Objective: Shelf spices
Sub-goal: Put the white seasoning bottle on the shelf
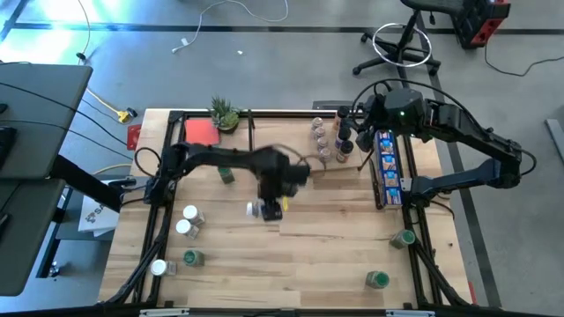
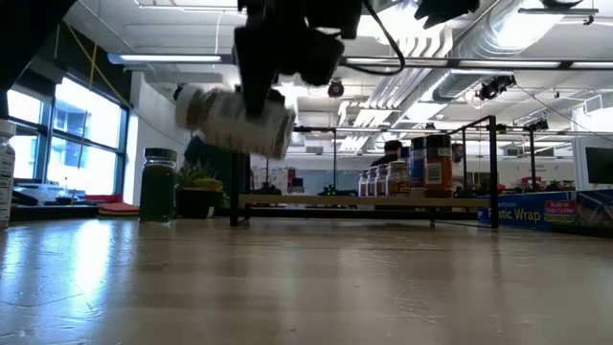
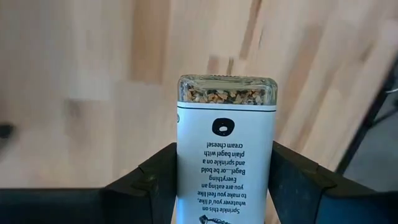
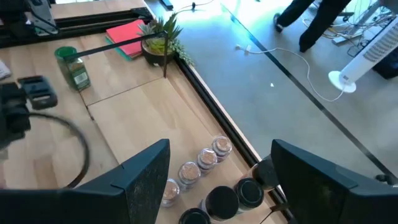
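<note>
Held jar (image 3: 225, 168) lid end cut off by frame edge; left pincer (image 2: 278, 72) blurred.

left end effector (image 1: 272, 210) clamped mid-table, raised, right end effector (image 4: 214, 180) spread wide, hovering

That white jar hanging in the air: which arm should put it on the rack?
The left one. Its claw is already shut on the white jar, lifted above the table. The right claw is open and empty, hovering over the jars already on the rack.
</note>
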Controlling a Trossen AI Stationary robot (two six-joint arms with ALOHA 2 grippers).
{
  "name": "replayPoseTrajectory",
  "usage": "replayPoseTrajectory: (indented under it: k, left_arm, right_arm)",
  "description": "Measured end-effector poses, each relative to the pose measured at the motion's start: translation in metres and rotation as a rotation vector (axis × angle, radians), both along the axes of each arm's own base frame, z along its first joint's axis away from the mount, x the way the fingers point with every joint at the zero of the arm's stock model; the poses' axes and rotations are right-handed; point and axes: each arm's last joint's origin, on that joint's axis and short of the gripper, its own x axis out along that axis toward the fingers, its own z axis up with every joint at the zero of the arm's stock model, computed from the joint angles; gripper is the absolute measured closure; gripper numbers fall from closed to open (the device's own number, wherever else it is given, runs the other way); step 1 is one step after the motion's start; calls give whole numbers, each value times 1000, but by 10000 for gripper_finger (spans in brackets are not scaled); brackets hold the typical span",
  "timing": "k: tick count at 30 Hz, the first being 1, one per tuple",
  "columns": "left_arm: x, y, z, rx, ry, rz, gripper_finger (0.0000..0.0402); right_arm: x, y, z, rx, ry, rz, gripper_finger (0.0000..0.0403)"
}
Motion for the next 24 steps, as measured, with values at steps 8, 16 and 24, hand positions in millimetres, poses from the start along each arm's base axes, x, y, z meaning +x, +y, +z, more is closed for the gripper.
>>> replayPoseTrajectory:
  k: [8,16,24]
  left_arm:
    - [-2,-34,-64,90,11,206,195]
    - [-11,-30,-86,233,24,410,185]
    - [-5,-19,-77,188,-44,398,152]
  right_arm:
    - [1,2,-1,66,-21,48,128]
    - [1,2,-1,165,-89,-22,128]
    - [-3,4,-4,266,-109,-111,128]
